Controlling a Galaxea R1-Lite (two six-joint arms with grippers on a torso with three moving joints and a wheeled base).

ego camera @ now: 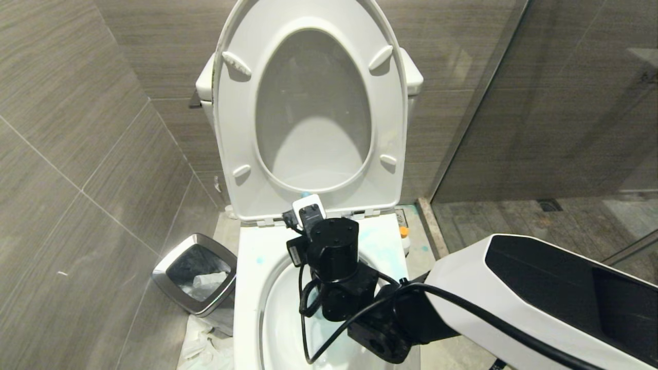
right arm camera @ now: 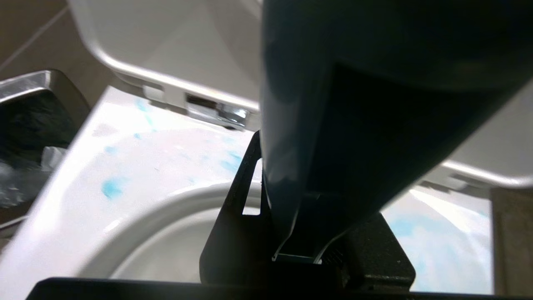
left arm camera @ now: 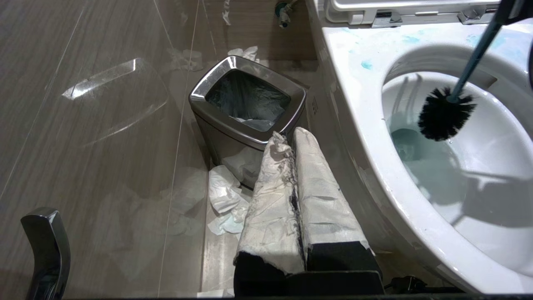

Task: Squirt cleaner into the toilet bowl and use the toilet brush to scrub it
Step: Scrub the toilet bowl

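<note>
The right claw [right arm camera: 297, 233] is clamping the dark teal handle of the toilet brush [left arm camera: 447, 112] and is reaching over the back of the toilet bowl [ego camera: 252, 288], just in front of the raised seat [ego camera: 308, 103]. The brush's black bristle head is hanging inside the bowl, just above the blue-tinted water, with the handle slanting up toward the hinges. Pale turquoise cleaner [left arm camera: 366, 64] is showing as smears and dabs on the broad rear rim. The left claw [left arm camera: 297, 187], its wrapped fingers pressed together, is sitting low beside the bowl, pointing toward the steel waste bin [left arm camera: 247, 108] and the crumpled paper [left arm camera: 225, 200] on the floor.
</note>
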